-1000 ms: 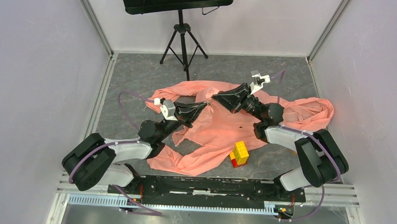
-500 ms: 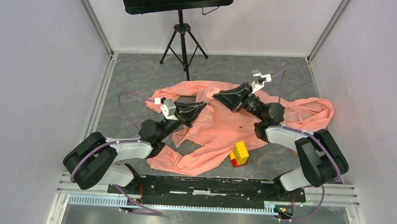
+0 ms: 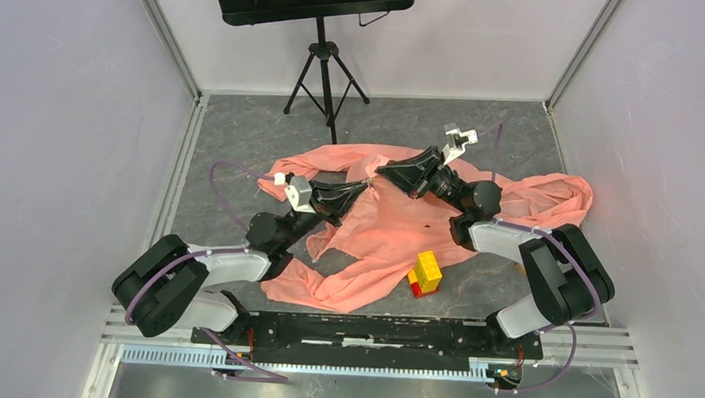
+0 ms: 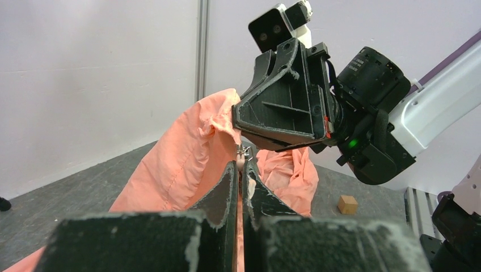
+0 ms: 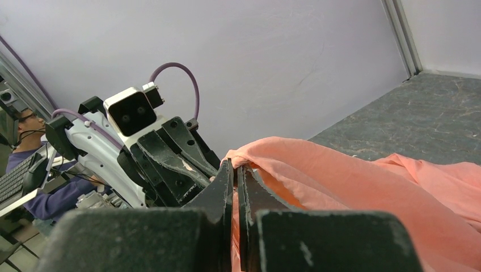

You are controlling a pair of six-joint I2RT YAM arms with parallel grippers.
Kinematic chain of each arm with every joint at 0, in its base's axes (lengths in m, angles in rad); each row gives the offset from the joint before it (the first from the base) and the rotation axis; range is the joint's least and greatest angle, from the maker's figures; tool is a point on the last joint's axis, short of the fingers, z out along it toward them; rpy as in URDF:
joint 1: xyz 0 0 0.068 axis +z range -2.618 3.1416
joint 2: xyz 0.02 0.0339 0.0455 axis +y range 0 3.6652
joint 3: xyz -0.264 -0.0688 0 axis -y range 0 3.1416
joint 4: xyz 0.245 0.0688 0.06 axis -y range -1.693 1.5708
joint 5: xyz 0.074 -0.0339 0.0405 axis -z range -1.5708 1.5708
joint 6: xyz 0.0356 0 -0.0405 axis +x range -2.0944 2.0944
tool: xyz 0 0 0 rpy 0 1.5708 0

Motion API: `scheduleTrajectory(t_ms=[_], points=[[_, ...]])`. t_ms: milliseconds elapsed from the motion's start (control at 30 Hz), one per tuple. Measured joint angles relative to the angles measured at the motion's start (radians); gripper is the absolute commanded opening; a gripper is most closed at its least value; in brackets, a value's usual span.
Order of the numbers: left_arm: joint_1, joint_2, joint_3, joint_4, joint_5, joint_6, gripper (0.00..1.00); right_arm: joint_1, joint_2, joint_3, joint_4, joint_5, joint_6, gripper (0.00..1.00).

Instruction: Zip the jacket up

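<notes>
The salmon-pink jacket (image 3: 392, 228) lies spread and rumpled on the grey floor, its sleeves reaching left and right. My left gripper (image 3: 365, 187) is shut on the jacket's zipper pull; in the left wrist view (image 4: 242, 165) a small metal slider shows just beyond the tips. My right gripper (image 3: 379, 173) faces it, nearly tip to tip, shut on a raised fold of jacket fabric (image 5: 295, 164); it also shows in the right wrist view (image 5: 235, 165). The fabric is lifted between the two grippers.
A yellow-and-red block stack (image 3: 426, 273) stands on the floor just beside the jacket's near hem. A small tan cube (image 4: 347, 204) lies on the floor to the right. A black tripod stand (image 3: 326, 72) is at the back. Grey walls close in both sides.
The right arm has shifted slightly left and its wrist camera moved a little. The left arm and the jacket look unchanged.
</notes>
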Motion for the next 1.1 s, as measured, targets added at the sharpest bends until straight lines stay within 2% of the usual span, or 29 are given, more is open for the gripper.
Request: scheduleTrajectory(t_ms=[1100], points=[[0.029, -0.020, 0.015, -0.052, 0.051, -0.094, 0.02, 0.022, 0.037, 0.044, 0.000, -0.036, 0.034, 0.00]])
